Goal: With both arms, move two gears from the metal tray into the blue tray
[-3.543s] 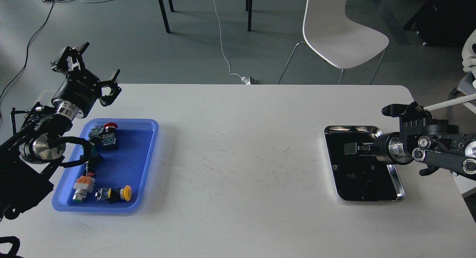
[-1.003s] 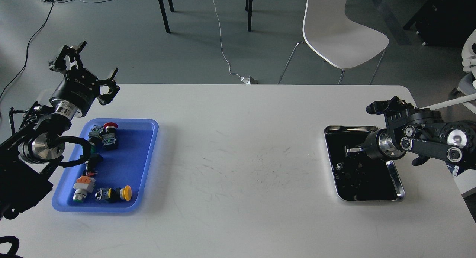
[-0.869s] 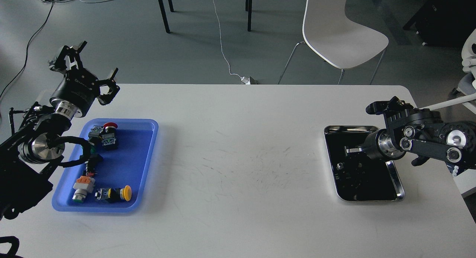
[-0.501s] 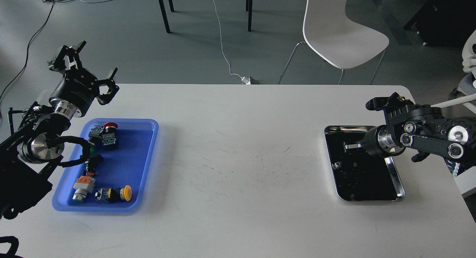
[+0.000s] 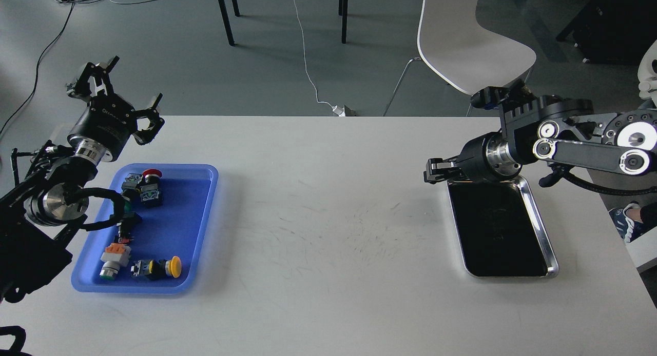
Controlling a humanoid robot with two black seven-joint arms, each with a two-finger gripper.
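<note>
The metal tray (image 5: 513, 276) lies on the right of the white table; its dark bottom shows no gears I can make out. My right gripper (image 5: 432, 172) hangs above the tray's far-left corner, pointing left. Its fingers look like one dark block, so I cannot tell whether they hold anything. The blue tray (image 5: 177, 217) lies at the left and holds several push-button switches; no gear shows in it. My left gripper (image 5: 137, 80) is open and empty, raised beyond the blue tray's far-left corner.
Push-button switches with a red cap (image 5: 152, 173), a yellow cap (image 5: 175, 265) and an orange body (image 5: 116, 253) lie in the blue tray. A white chair (image 5: 462, 48) stands behind the table's far right edge. A white cable (image 5: 308, 63) runs across the floor.
My right gripper has risen out of the metal tray and moved left and farther away, to above its far-left corner. The small dark parts seen in the tray no longer show. The left arm stayed put.
</note>
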